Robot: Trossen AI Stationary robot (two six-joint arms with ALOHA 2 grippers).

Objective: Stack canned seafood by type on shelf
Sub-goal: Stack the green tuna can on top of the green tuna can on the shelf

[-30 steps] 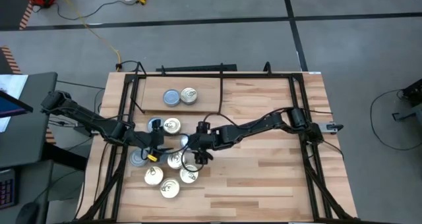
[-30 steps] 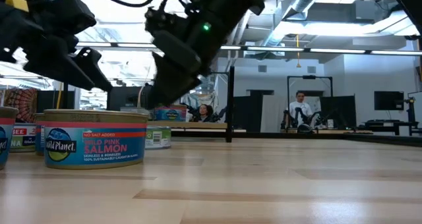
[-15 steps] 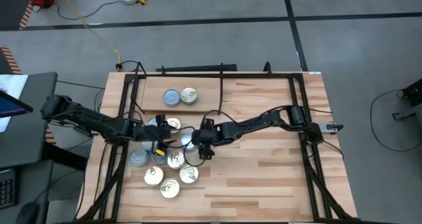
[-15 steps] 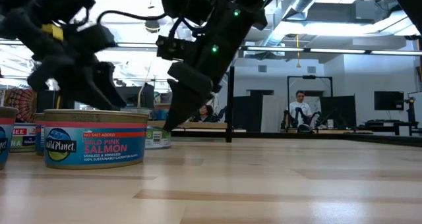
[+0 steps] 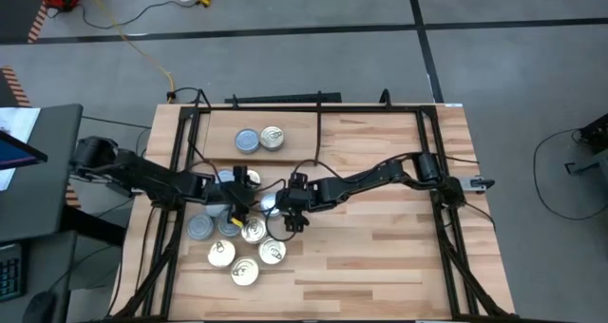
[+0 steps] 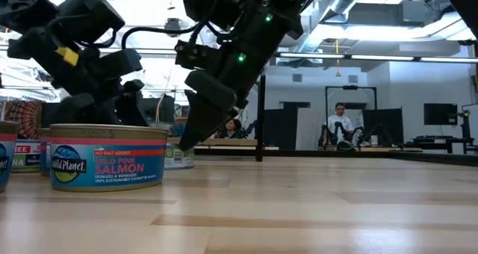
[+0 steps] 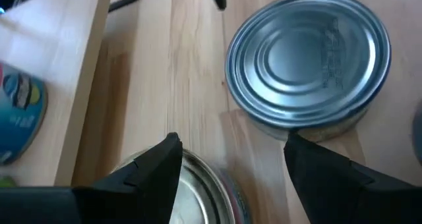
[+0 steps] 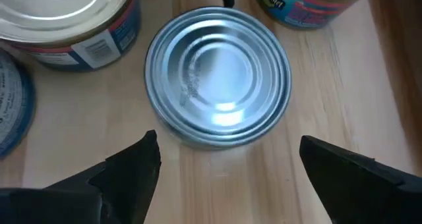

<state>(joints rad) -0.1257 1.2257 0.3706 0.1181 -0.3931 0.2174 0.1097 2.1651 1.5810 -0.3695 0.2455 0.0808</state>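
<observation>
A bluish-grey-topped tin [image 5: 269, 203] stands on the tabletop between my two grippers. It shows ahead of the fingers in the left wrist view [image 7: 306, 59] and in the right wrist view [image 8: 217, 76]. My left gripper [image 5: 244, 192] is partly closed, beside this tin on the table's left and over a gold-topped tin [image 7: 194, 194]. My right gripper [image 5: 283, 212], open, hangs just right of the grey tin with its fingers wide. Two tins, one bluish-grey [image 5: 247, 140] and one gold [image 5: 272, 136], sit on the shelf [image 5: 299, 138].
Several more tins cluster on the table near the left gripper [image 5: 237, 252]; a salmon tin [image 6: 108, 157] stands close in the low view. The shelf's black frame and divider rod [image 5: 318, 133] rise at the far side. Bare tabletop lies to the right [image 5: 380, 247].
My left gripper has moved toward the table's right and far side, over the tin cluster, up to the bluish-grey tin, and has come lower. My right gripper has dropped lower beside the same tin. No tin has moved.
</observation>
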